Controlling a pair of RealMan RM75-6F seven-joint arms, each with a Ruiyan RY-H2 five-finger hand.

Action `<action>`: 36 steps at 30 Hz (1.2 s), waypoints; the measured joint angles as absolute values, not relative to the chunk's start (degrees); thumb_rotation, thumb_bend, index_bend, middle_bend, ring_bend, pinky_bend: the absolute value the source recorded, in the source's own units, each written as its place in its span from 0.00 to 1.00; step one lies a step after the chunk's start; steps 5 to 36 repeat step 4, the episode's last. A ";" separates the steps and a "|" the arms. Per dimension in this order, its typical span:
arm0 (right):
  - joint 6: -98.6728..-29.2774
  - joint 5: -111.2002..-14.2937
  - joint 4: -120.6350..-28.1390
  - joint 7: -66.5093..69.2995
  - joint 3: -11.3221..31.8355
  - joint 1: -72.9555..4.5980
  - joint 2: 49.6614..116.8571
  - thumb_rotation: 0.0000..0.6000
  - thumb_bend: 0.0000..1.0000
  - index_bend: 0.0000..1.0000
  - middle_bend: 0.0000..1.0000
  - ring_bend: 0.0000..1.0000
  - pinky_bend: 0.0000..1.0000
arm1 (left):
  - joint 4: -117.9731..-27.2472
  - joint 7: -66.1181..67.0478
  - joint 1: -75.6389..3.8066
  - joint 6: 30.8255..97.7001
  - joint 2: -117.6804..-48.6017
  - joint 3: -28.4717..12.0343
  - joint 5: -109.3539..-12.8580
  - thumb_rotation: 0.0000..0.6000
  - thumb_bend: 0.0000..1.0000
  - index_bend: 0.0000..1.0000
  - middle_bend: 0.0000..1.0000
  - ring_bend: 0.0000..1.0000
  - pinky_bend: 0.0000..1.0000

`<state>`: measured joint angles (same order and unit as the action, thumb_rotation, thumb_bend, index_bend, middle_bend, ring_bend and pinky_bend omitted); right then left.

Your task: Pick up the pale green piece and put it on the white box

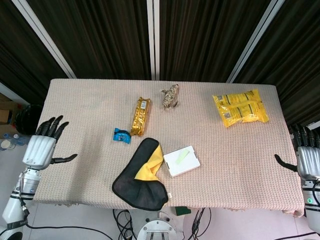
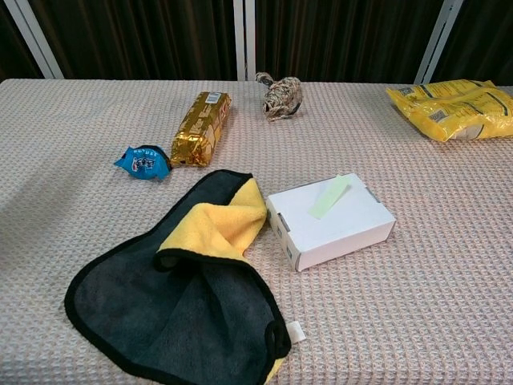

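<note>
The tablecloth [image 2: 449, 265] looks a rough, waffle-woven fabric; the black and yellow cloth [image 2: 184, 297] is soft, matt fleece. The gold packet [image 2: 200, 126] and yellow bags [image 2: 453, 108] shine like glossy foil and plastic; the white box [image 2: 341, 228] looks smooth, matt card.
</note>
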<state>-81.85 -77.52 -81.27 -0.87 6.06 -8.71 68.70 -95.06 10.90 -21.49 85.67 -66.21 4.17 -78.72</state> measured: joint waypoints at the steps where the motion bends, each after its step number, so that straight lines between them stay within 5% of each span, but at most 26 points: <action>1: -81.46 -77.38 -81.39 -1.18 5.71 -8.50 68.73 0.75 0.18 0.00 0.00 0.00 0.00 | -93.80 9.68 -20.87 85.88 -66.28 4.35 -78.91 0.51 0.00 0.09 0.00 0.00 0.11; 36: -81.56 -77.90 -81.01 -1.18 5.41 -8.23 69.40 0.75 0.19 0.00 0.00 0.00 0.00 | -89.32 6.78 -18.78 86.70 -66.93 4.51 -79.36 0.49 0.00 0.08 0.00 0.00 0.11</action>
